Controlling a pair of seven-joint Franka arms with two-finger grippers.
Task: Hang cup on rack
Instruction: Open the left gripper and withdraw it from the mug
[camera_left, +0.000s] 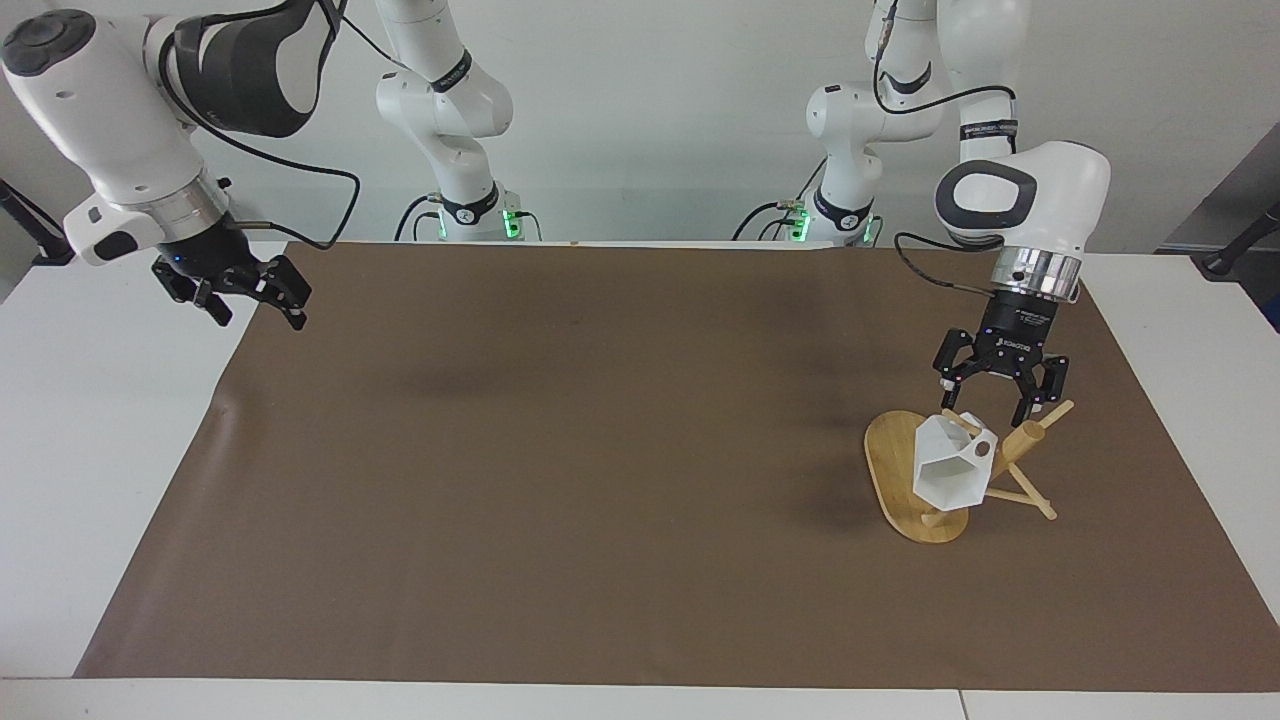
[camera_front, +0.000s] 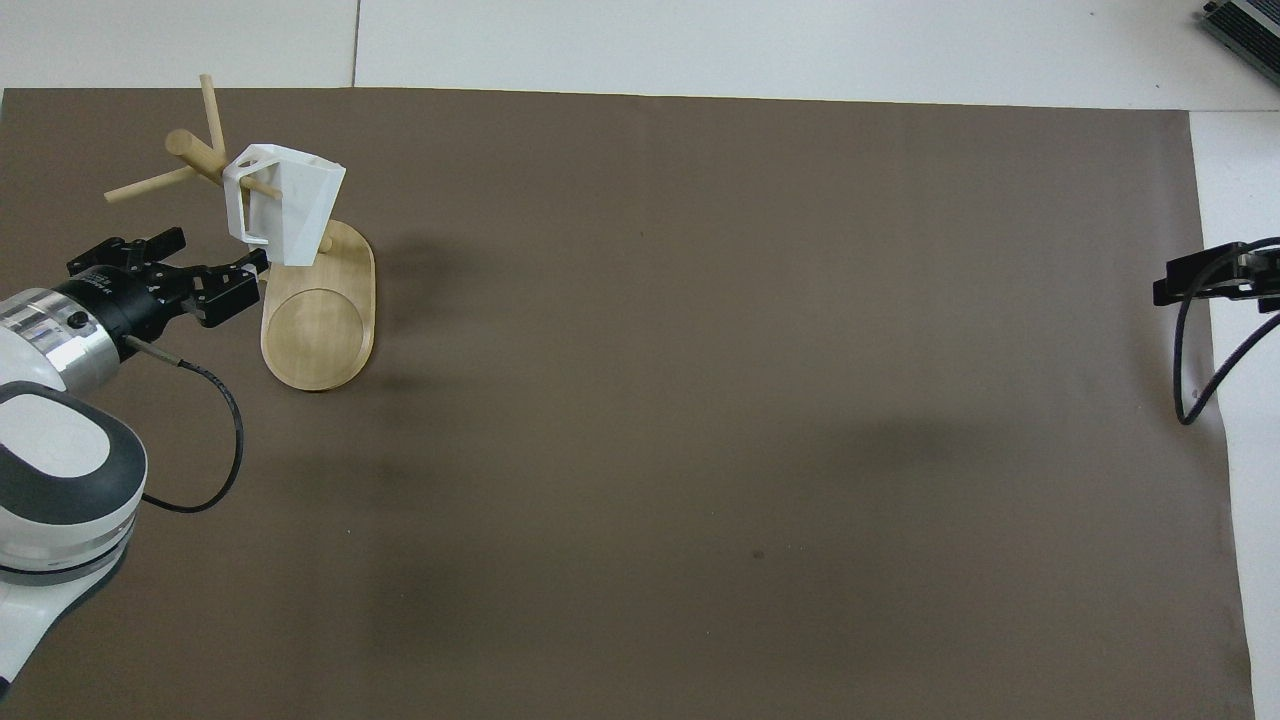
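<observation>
The white faceted cup (camera_left: 948, 470) (camera_front: 285, 205) hangs by its handle on a thin peg of the bamboo rack (camera_left: 1020, 445) (camera_front: 195, 152), tilted, with its rim turned away from the robots. It is over the rack's oval base (camera_left: 888, 455) (camera_front: 320, 330). My left gripper (camera_left: 990, 410) (camera_front: 222, 248) is open beside the rack, on the robots' side of its post and pegs. It holds nothing and is apart from the cup. My right gripper (camera_left: 257, 315) (camera_front: 1165, 290) waits open and empty, raised over the mat's edge at the right arm's end of the table.
A brown mat (camera_left: 560, 460) (camera_front: 700, 400) covers most of the white table (camera_left: 90, 420). The rack stands on it toward the left arm's end. A black cable (camera_front: 200, 480) trails from my left wrist.
</observation>
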